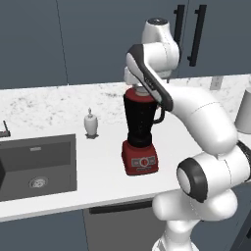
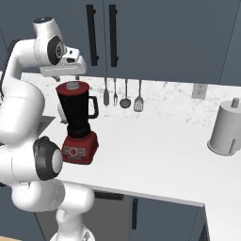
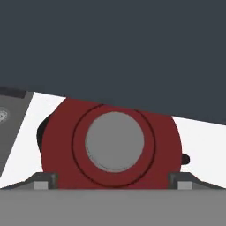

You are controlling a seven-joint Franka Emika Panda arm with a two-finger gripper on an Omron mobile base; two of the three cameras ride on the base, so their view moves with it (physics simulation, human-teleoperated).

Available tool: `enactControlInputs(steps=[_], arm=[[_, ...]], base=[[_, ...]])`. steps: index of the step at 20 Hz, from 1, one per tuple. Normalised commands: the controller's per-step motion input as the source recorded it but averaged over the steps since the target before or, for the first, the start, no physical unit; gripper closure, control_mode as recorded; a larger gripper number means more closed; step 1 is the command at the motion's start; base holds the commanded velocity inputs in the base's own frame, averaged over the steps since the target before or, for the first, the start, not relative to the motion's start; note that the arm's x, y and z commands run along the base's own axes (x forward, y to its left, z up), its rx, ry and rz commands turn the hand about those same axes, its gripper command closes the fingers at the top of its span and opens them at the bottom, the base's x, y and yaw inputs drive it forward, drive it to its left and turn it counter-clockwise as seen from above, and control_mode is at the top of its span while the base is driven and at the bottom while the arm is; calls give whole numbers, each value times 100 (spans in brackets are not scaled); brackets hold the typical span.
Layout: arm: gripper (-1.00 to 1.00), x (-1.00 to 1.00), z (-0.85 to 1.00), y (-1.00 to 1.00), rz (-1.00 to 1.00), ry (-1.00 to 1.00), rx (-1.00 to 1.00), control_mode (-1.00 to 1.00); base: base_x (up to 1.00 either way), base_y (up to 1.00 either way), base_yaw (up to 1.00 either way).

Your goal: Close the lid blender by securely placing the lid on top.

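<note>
The blender (image 1: 142,122) (image 2: 77,117) stands on the white counter, a dark jar with a side handle on a red square base. The red lid (image 1: 139,92) (image 2: 73,86) with its grey knob lies flat on the jar's rim. In the hand view the lid (image 3: 66,145) is seen from straight above, the knob in its middle. My gripper (image 1: 138,86) (image 2: 69,78) (image 3: 113,182) hovers just over the lid, open. Its fingertips (image 3: 44,181) stand wide apart on either side of the lid, with nothing held between them.
A sink (image 1: 39,166) is set into the counter left of the blender, and a small white bottle (image 1: 90,122) stands between them. A grey cylinder container (image 2: 227,127) stands at the far right. Utensils (image 2: 124,96) hang on the back wall under dark cabinets.
</note>
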Motion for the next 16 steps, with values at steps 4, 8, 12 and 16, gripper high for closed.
enactControlInputs(steps=[4,8,12,16], arm=[[-100,-90,10,-13,0,-23,5,-100],[-100,-86,-1,-29,0,-9,5,-100],[-100,-58,-19,-59,0,0,1,-100],[-100,-27,-27,-86,0,0,0,-100]], base=[[0,0,0],[0,0,0],[0,0,0],[0,0,0]])
